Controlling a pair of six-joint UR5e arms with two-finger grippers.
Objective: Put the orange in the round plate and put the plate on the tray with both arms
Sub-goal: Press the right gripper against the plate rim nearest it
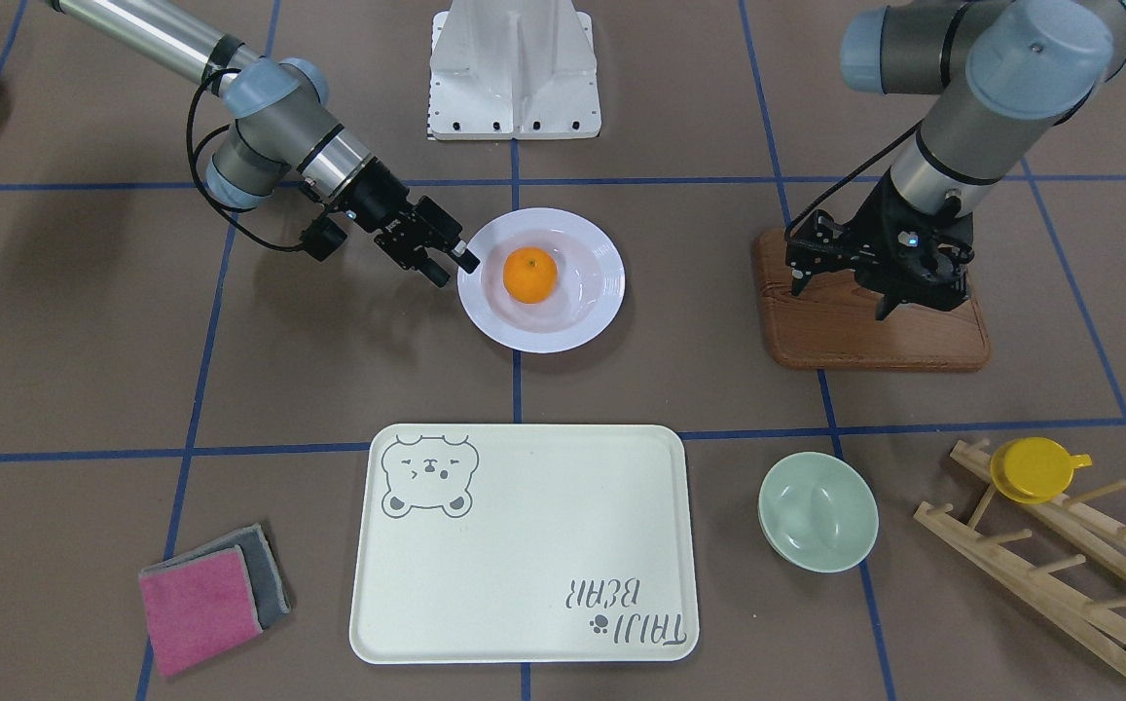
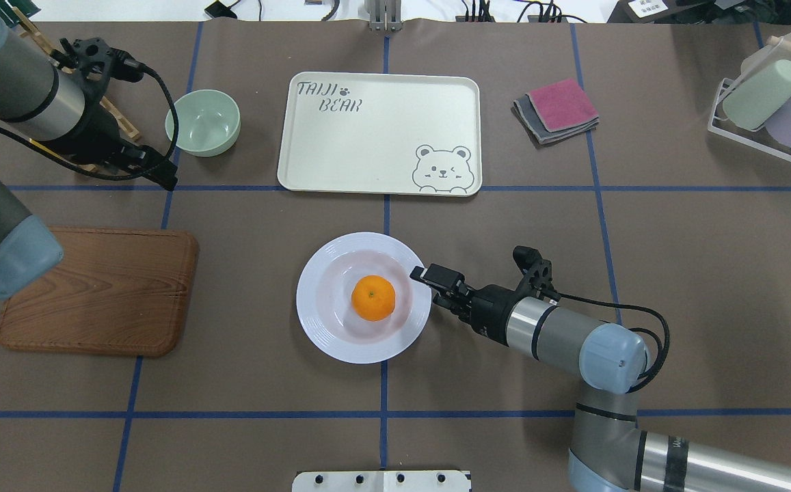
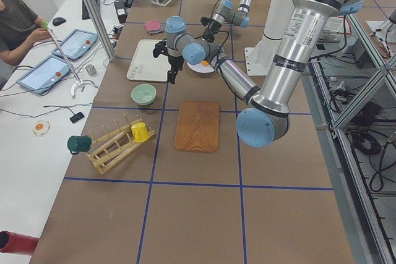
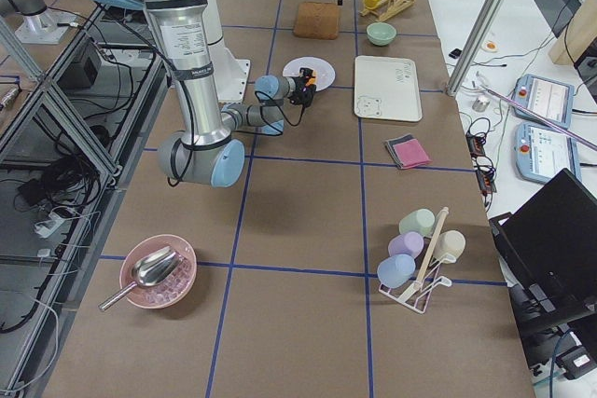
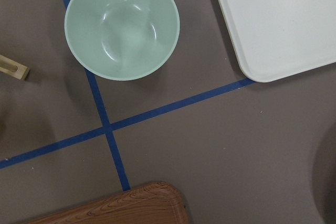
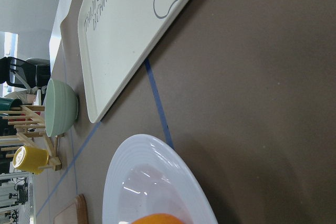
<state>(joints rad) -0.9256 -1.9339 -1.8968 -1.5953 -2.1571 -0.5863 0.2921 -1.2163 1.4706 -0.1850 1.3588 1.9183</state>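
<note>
One orange (image 2: 373,298), stem dimple up, sits at the centre of the single round plate (image 2: 327,328) on the desk (image 2: 504,205), on the robot's side of the lone tray (image 2: 368,150). The tray's long axis runs side to side across the desk, and grey lettering on it reads "TAIJI BEAR". The right hand (image 1: 453,267) is at the plate's rim, fingers wide apart. The left hand (image 1: 845,295) hangs raised near a wooden board (image 2: 94,294), fingers spread wide and holding nothing.
</note>
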